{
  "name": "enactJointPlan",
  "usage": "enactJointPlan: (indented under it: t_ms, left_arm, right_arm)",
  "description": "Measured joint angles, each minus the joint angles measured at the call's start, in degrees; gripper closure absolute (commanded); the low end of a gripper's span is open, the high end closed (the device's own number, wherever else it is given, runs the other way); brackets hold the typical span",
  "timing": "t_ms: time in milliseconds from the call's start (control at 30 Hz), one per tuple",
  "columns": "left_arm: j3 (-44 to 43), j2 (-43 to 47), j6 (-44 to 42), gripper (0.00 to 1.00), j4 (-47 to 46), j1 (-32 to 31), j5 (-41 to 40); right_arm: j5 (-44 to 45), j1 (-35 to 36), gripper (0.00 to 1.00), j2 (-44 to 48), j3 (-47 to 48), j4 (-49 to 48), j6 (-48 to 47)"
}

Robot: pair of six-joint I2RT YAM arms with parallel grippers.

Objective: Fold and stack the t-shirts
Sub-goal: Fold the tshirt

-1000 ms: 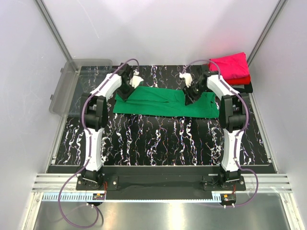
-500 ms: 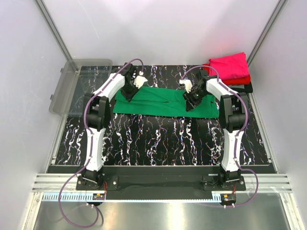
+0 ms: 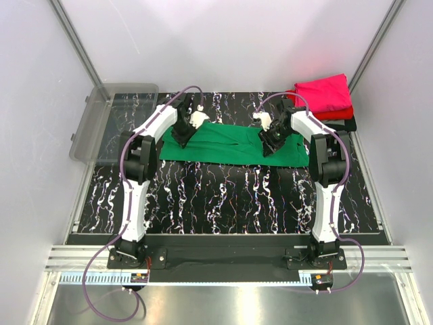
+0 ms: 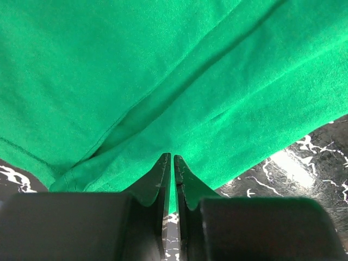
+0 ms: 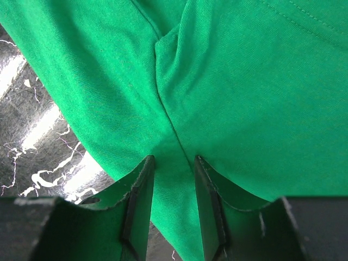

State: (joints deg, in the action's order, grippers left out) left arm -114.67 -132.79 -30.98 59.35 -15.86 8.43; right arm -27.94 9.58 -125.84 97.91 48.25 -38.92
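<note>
A bright green t-shirt [image 3: 230, 143] lies folded into a long strip across the far part of the black marbled table [image 3: 223, 196]. My left gripper [image 3: 184, 139] [image 4: 172, 157] is at the strip's left end. Its jaws are closed to a thin slit on the green cloth [image 4: 136, 65] near the hem. My right gripper [image 3: 266, 147] [image 5: 173, 159] presses down near the right end, open, its two fingers straddling a seam of the green cloth [image 5: 244, 81]. At the far right corner is a folded stack: a magenta-pink t-shirt [image 3: 323, 93] on a red one [image 3: 342, 112] on a black one [image 3: 348, 124].
A clear grey plastic bin [image 3: 95, 122] stands on the table's far left corner. White walls and metal posts close in the back and sides. Both arm bases sit on the rail at the near edge.
The left gripper has slid right onto the shirt's left end and its jaws have closed. The right gripper shifted slightly and has held still for the last half second.
</note>
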Motion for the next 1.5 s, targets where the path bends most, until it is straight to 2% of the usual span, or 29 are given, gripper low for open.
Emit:
enactJointPlan:
  t_ms: [300, 467, 633, 733, 900, 1033, 1500]
  left_arm:
    - [-8.1, -5.6, 0.0, 0.87, 0.4, 0.0, -0.3]
    - [-12.3, -8.6, 0.1, 0.73, 0.1, 0.0, -1.6]
    - [-13.8, -8.9, 0.8, 0.68, -1.2, 0.0, -2.9]
    - [-9.3, -5.7, 0.8, 0.66, -3.2, 0.1, -3.1]
    - [5.4, 6.8, -2.2, 0.64, -5.2, 0.7, -3.1]
    - [11.5, 13.7, -5.1, 0.6, -5.9, 1.5, -4.1]
    - [16.6, 9.2, -8.8, 0.57, -7.3, 3.6, -6.9]
  right_arm:
    - [0.5, 0.0, 0.58, 0.0, 0.0, -0.1, 0.0]
    - [0.6, 0.0, 0.58, 0.0, 0.0, -0.3, 0.1]
    - [1.0, 0.0, 0.58, 0.0, 0.0, -0.4, 0.2]
    - [1.3, 0.0, 0.58, 0.0, 0.0, -0.4, 0.2]
    - [1.4, 0.0, 0.57, 0.0, 0.0, -0.5, 0.2]
    - [1.3, 0.0, 0.57, 0.0, 0.1, -0.5, 0.4]
    - [0.9, 0.0, 0.54, 2.2, 0.2, -0.5, 1.9]
